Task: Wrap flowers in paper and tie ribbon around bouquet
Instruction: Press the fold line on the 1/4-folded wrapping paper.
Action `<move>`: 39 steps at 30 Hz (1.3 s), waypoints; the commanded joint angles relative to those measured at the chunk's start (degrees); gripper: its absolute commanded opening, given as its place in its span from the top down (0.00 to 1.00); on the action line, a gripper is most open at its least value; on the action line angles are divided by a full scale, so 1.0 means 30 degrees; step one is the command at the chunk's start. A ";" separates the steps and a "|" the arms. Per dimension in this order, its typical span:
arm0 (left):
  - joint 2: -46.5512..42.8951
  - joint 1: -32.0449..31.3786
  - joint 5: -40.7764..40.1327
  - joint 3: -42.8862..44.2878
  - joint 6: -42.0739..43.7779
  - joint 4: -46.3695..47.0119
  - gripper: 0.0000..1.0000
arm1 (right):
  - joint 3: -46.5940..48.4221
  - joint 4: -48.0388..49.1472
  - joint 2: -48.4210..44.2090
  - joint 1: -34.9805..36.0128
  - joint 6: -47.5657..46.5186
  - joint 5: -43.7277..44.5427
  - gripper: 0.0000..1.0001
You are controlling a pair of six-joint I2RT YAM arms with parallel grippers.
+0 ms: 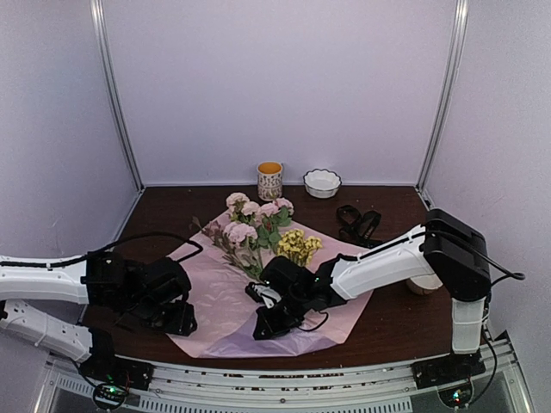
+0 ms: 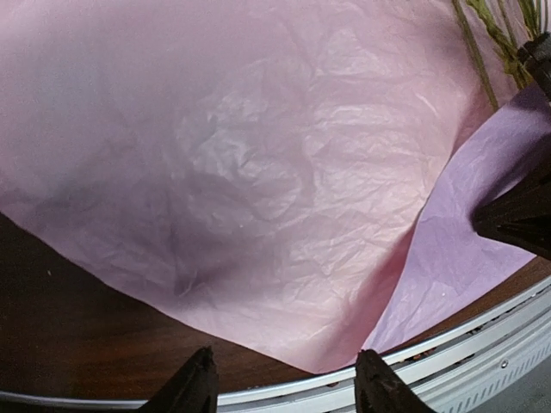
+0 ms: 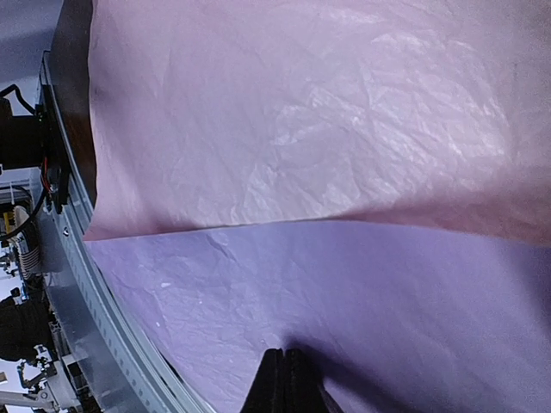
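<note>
The paper point(image 1: 215, 292) lies spread on the dark table, pink on top with a lilac face point(image 3: 344, 292) showing near the front edge. The flowers point(image 1: 258, 228), pink roses and yellow blossoms, rest on its far part; their green stems point(image 2: 486, 43) show in the left wrist view. My right gripper point(image 1: 269, 325) point(image 3: 284, 357) is shut, its tips resting on the lilac part of the paper. My left gripper point(image 1: 176, 323) point(image 2: 288, 383) stands open just off the paper's point(image 2: 258, 172) near left corner, nothing between its fingers. The black ribbon point(image 1: 357, 224) lies at the back right.
A patterned mug point(image 1: 269, 181) and a white bowl point(image 1: 322, 182) stand at the back edge. A white object point(image 1: 422, 284) sits partly behind the right arm. A metal rail point(image 1: 275, 379) runs along the table's front edge, close under both grippers.
</note>
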 commanded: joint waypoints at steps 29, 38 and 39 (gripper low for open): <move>0.3475 -0.8169 -0.2697 -0.3028 -1.6972 0.8826 0.26 | -0.0123 -0.0027 -0.0495 0.0855 0.4381 0.1159 0.98; 0.2733 -0.9674 -0.3247 -0.2415 -1.9732 0.5186 0.25 | -0.0270 -0.0239 -0.0555 0.1081 0.4236 0.1380 0.98; 0.3028 -0.9826 -0.3167 -0.2787 -1.9987 0.5794 0.24 | -0.0303 -0.0242 -0.0623 0.1094 0.4116 0.1354 0.98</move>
